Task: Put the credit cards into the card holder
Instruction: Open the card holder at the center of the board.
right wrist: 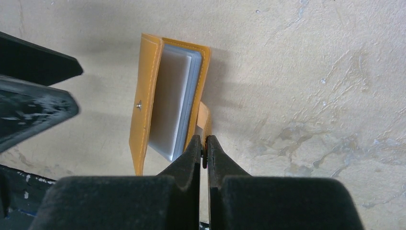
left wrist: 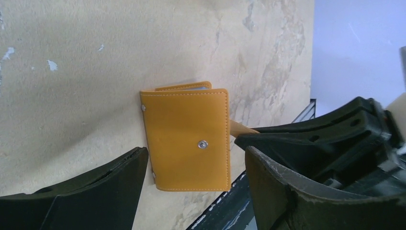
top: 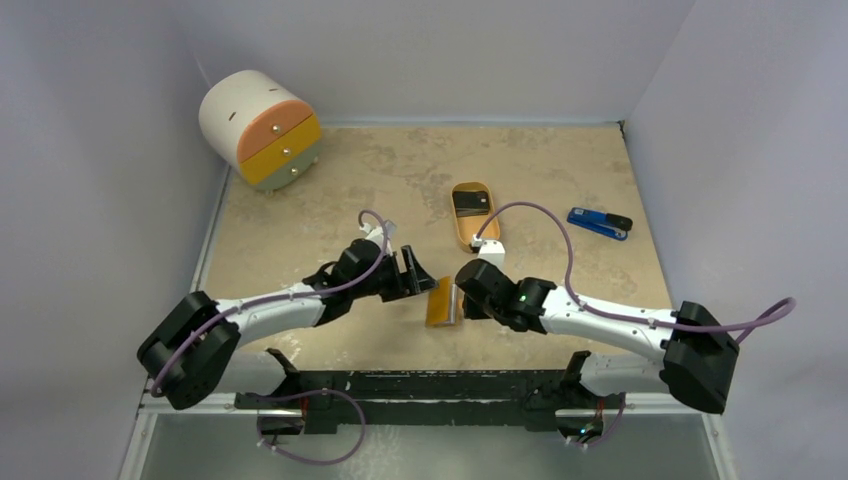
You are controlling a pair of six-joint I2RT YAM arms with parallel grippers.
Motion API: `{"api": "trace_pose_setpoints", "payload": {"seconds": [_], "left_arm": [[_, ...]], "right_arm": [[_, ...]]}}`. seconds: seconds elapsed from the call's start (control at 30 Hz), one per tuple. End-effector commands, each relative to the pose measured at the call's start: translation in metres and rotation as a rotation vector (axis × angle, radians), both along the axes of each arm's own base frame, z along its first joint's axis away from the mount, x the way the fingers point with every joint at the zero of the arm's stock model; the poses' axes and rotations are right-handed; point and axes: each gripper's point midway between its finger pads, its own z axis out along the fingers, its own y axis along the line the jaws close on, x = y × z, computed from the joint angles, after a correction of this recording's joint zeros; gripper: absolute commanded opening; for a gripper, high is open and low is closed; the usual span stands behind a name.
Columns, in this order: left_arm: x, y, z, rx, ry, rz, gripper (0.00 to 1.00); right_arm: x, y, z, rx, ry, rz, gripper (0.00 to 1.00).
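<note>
Top view: just below the centre of the frame we see the orange-tan card holder (top: 441, 302) between the two gripper tips. The right gripper (top: 462, 300) meets its right edge. The left gripper (top: 414, 268) is just up and left of it, apart from it. A dark credit card (top: 470, 202) lies in an orange oval tray (top: 463, 238) above centre, its lower end right beside the right gripper. The left gripper's jaws are open; the right gripper's are hard to read here.

Left wrist view: the card holder fills the middle, its snap stud facing us. The left gripper's dark fingers (left wrist: 95, 196) are spread wide at lower left and lower right, and neither clamps it. Its tab (left wrist: 242, 128) runs right and disappears behind the other arm's black fingers.

Right wrist view: at lower centre the right gripper's fingers are pressed together on the tab. The card holder stands slightly ajar above them, showing pale sleeves. We cannot tell whether it touches the table (right wrist: 311, 96).
</note>
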Motion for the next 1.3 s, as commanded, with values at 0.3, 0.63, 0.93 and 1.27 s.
{"api": "trace_pose_setpoints", "payload": {"seconds": [0.3, 0.63, 0.93, 1.27], "left_arm": [[0.014, -0.024, 0.007, 0.021, -0.068, -0.016, 0.76], [0.012, -0.026, -0.003, 0.078, -0.058, -0.035, 0.66], [0.011, -0.014, -0.024, 0.155, -0.040, -0.017, 0.53], [0.007, 0.011, -0.057, 0.318, 0.013, 0.014, 0.07]], "right_arm": [[0.016, 0.017, 0.038, 0.114, -0.120, 0.036, 0.00], [0.014, 0.017, 0.032, 0.102, -0.103, 0.038, 0.00], [0.011, 0.016, 0.030, 0.109, -0.099, 0.047, 0.00], [0.002, -0.002, 0.013, 0.075, -0.060, -0.001, 0.00]]}}
